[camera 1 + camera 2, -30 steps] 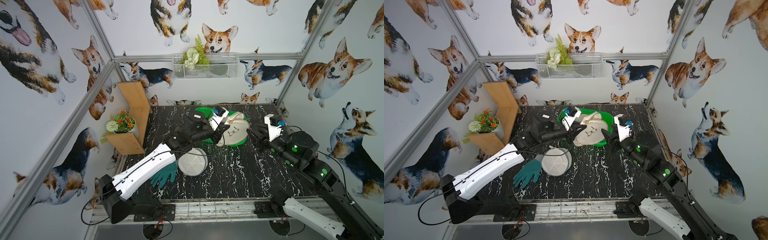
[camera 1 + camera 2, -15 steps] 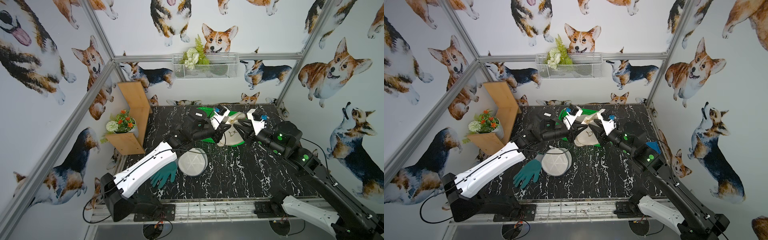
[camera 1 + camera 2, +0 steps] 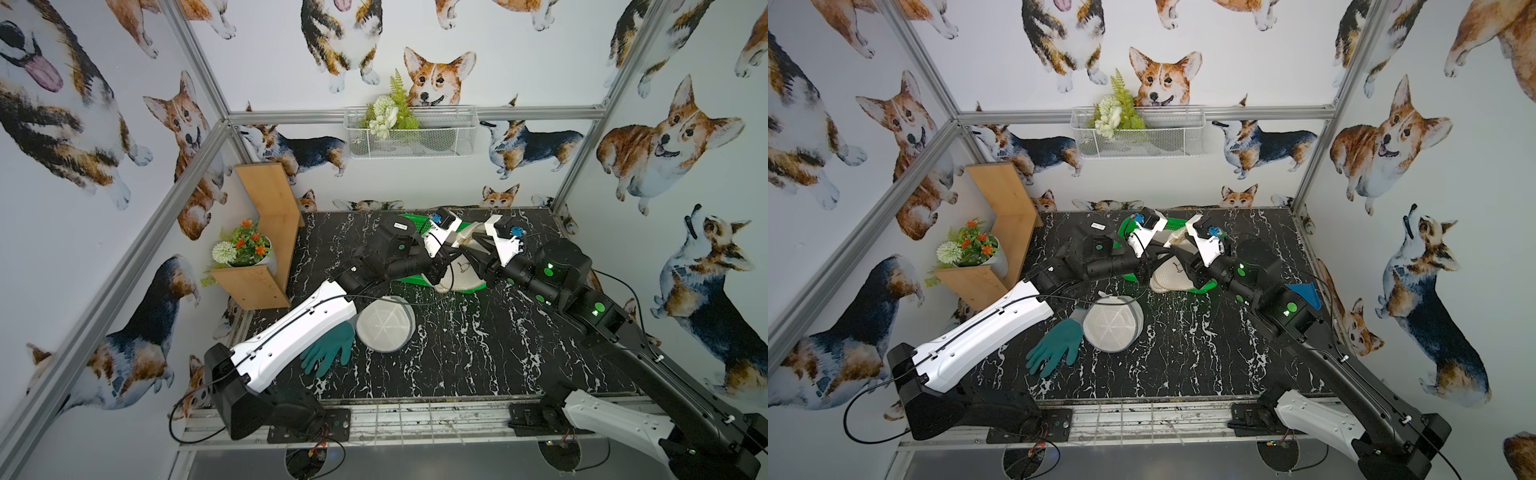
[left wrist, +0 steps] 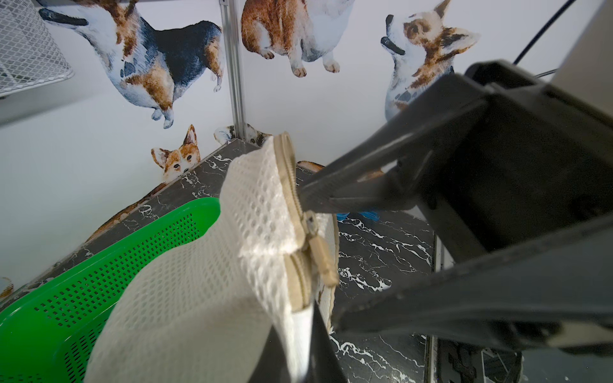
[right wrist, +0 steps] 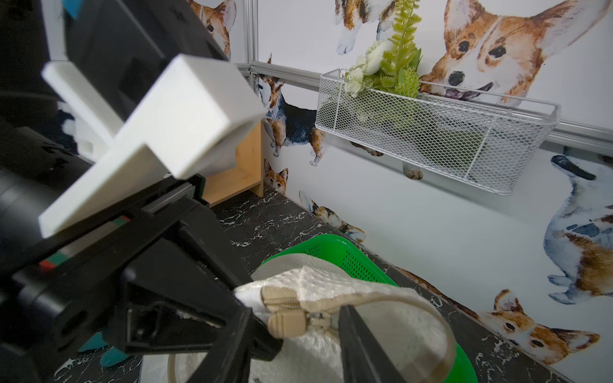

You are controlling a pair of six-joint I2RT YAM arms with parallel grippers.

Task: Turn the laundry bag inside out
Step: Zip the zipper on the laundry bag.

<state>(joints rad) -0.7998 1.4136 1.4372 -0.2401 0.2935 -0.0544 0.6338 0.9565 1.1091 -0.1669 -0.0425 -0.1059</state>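
Note:
The laundry bag (image 3: 456, 279) (image 3: 1172, 277) is cream mesh with a beige zipper. It hangs lifted over the green basket (image 3: 415, 220) at the back of the table. My left gripper (image 4: 298, 359) (image 3: 448, 262) is shut on the bag's (image 4: 199, 282) white edge just below the zipper's end. My right gripper (image 5: 298, 335) (image 3: 473, 254) reaches in from the right with its jaws apart. The zipper pull (image 5: 285, 325) (image 4: 320, 258) lies between them, and one fingertip (image 5: 351, 328) rests against the zipper beside the slider. The bag's (image 5: 331, 278) mouth curves off beyond that finger.
A round white mesh pouch (image 3: 385, 324) and a teal glove (image 3: 328, 353) lie on the black marble table (image 3: 478, 353) near the left arm. A wooden shelf with a flower pot (image 3: 249, 253) stands at the left wall. A wire basket (image 3: 409, 133) hangs on the back wall.
My right arm has swung left from the table's right side to the bag, bringing its jaws to the zipper. The left gripper has kept its hold and raised the bag slightly.

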